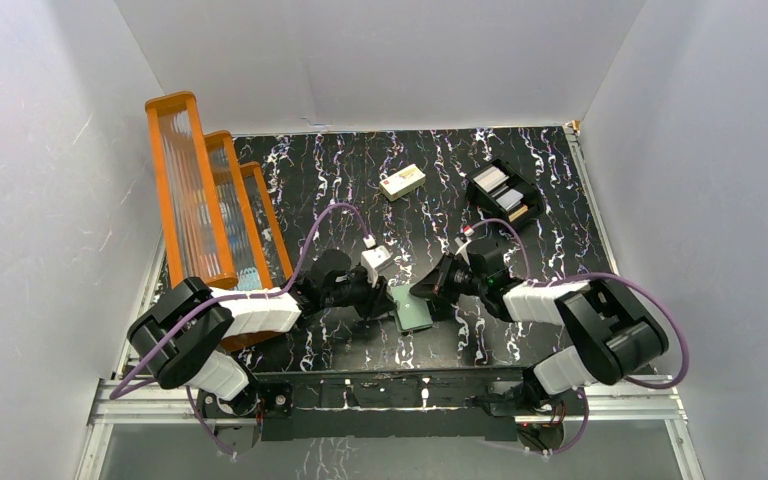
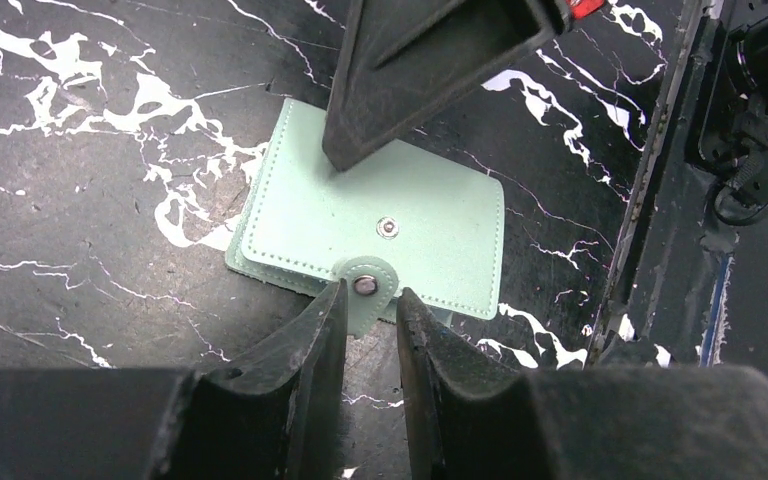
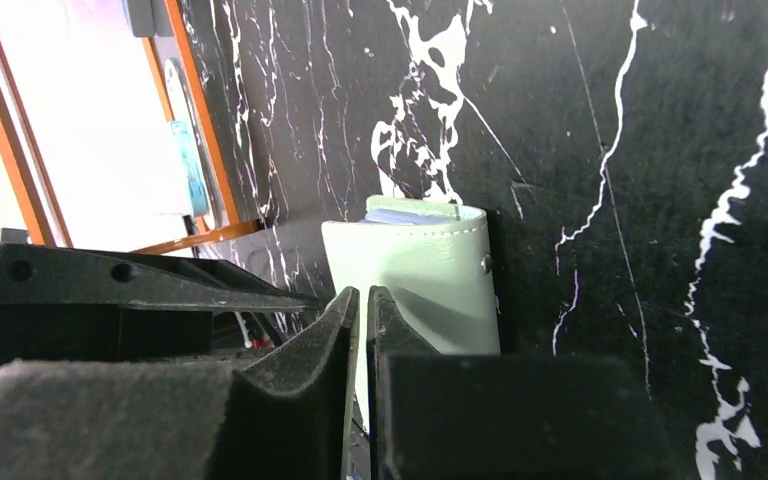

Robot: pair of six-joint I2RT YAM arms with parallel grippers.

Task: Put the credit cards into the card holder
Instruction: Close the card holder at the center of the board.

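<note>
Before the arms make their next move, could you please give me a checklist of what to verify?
1. card holder flat on the table, between the grippers: ok.
2. Holder opened for loading: not ok, it is folded shut.
3. left gripper holds the snap tab: not ok, its jaws are part open.
4. right gripper pins the holder's edge: cannot tell.
5. credit cards in hand: not ok, they lie in the black tray.

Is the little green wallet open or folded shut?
Folded shut, lying flat, but the card holder is unsnapped: its tab sits off the face stud.
</note>
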